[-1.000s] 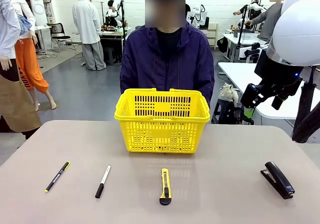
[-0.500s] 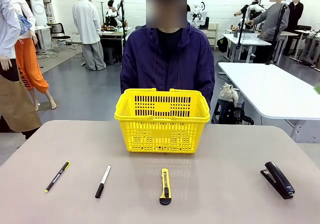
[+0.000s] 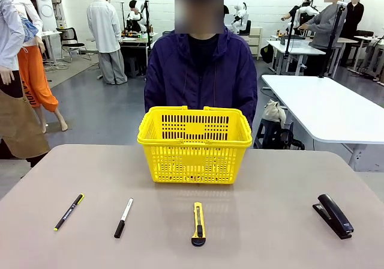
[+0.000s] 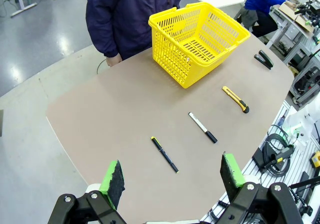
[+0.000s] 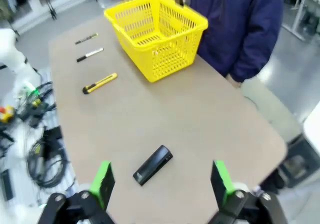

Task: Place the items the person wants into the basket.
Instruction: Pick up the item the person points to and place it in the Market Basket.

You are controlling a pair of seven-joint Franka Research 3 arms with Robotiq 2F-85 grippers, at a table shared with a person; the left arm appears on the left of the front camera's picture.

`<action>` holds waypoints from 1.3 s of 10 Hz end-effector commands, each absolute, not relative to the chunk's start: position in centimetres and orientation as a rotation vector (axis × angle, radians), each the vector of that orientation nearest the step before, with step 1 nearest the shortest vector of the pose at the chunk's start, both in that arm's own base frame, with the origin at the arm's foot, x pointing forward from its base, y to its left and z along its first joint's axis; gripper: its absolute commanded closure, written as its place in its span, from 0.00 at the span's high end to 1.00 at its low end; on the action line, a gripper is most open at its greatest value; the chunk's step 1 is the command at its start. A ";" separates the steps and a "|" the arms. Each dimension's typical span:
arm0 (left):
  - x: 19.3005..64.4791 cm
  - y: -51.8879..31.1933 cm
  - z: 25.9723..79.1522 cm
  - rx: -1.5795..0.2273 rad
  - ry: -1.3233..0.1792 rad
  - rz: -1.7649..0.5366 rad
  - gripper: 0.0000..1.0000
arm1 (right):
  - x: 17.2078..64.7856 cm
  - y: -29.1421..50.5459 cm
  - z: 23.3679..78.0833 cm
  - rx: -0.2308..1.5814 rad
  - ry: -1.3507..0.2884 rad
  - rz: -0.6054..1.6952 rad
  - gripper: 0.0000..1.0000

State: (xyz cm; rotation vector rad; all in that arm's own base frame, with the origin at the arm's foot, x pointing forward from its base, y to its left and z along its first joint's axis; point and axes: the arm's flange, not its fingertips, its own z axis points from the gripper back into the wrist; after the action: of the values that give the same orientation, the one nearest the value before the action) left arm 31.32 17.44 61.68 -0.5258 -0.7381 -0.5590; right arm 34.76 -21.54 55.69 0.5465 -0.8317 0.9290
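The yellow basket (image 3: 195, 161) stands at the far middle of the table, right in front of the person (image 3: 201, 71) in the dark jacket. Along the near side lie a black pen with yellow markings (image 3: 69, 211) and a white marker with a black cap (image 3: 123, 217). My left gripper (image 4: 171, 173) hangs open high above the table's left end, over the pen (image 4: 165, 154), with the marker (image 4: 203, 127) and basket (image 4: 172, 54) beyond. My right gripper (image 5: 162, 180) is open too, high over the right end, far from the basket (image 5: 165, 64), marker (image 5: 90, 55) and pen (image 5: 86, 38).
A yellow-and-black utility knife (image 3: 198, 223) lies at the near middle, and a black stapler (image 3: 333, 215) at the near right, just under my right gripper. One hand (image 4: 114, 60) of the person rests at the far table edge. White tables stand behind on the right.
A second ago my right arm showed at the upper right of the front view; it has since drawn out of that picture. The things on the table have not moved.
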 end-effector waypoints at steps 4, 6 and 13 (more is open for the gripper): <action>31.3 17.5 61.6 -0.538 -0.757 -0.573 1.00 | 33.7 -24.0 55.3 0.641 -0.919 0.884 1.00; 31.3 17.5 61.6 -0.538 -0.757 -0.573 1.00 | 33.7 -24.2 55.3 0.626 -0.908 0.889 1.00; 31.3 17.5 61.6 -0.538 -0.757 -0.573 1.00 | 33.7 -24.2 55.3 0.626 -0.908 0.889 1.00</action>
State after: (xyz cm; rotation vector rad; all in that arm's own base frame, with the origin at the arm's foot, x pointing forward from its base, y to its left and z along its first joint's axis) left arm 31.33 17.43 61.68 -0.5258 -0.7379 -0.5591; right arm 33.31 -23.99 55.20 0.6171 -0.8774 0.8740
